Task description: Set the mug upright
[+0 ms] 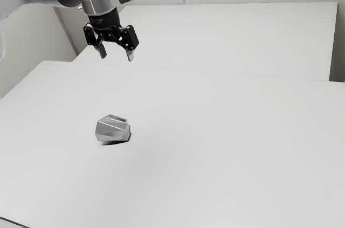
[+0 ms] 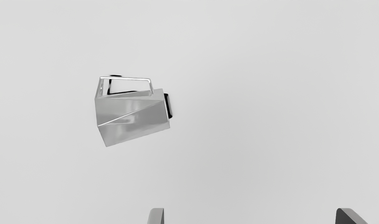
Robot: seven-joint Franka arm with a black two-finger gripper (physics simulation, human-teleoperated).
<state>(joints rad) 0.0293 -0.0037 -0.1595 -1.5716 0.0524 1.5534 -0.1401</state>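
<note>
Lying on its side, the mug rests well below the hand — unclenched, spread wide.

And there's the mug, down on its side on the table; handle out from its flank; gripper hanging higher than the mug, well apart from it; and way behind the mug, a flat panel!

The mug is grey, the table white, the tool black.
</note>
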